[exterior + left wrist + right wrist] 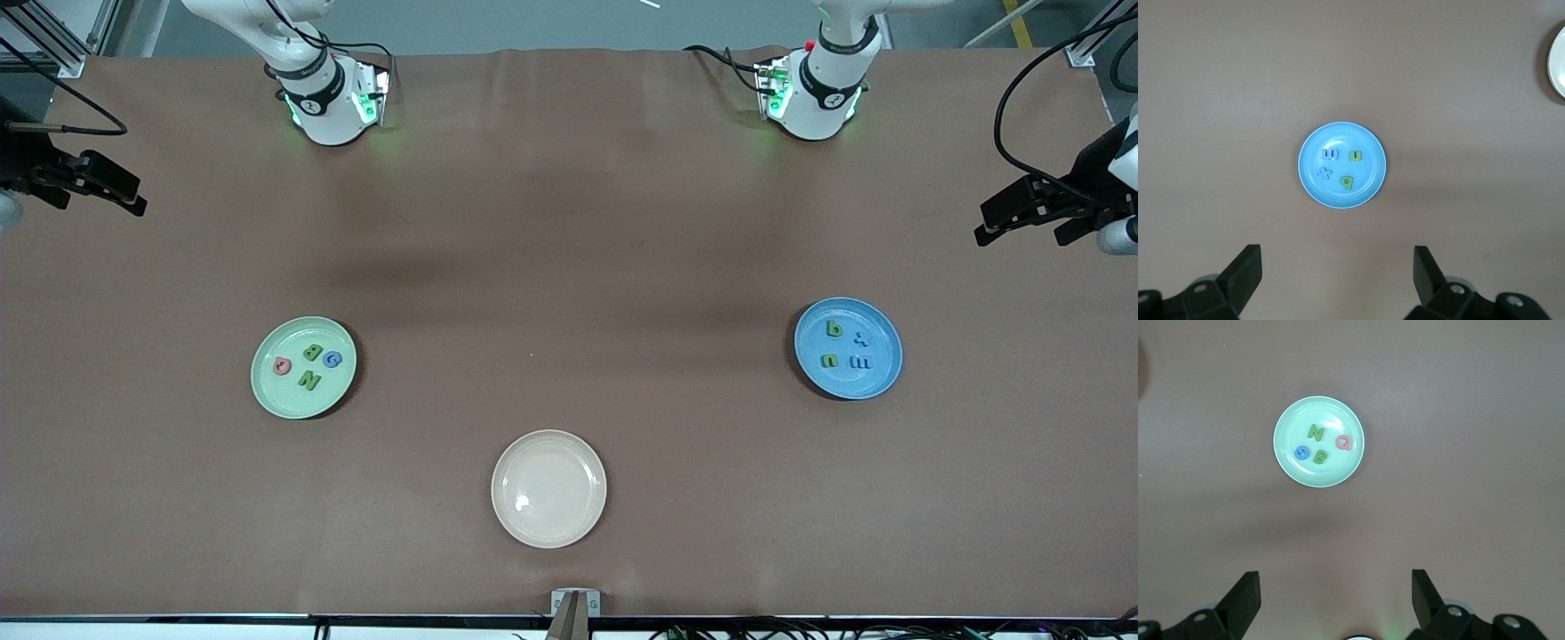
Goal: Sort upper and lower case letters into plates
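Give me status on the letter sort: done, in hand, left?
Looks done. The green plate holds four capitals: N, Q, G, B. The blue plate holds four small letters: b, n, m and one more. The cream plate is bare. Nothing in hand: left claw and right claw are open, each over bare table. No loose letters visible.

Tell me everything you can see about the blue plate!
The blue plate is round, shallow and shiny, like plastic. It sits flat on the brown table, toward the left arm's end. Four small letters lie in it: a green b, a green n, a blue m and a blue t. Nothing else touches it.
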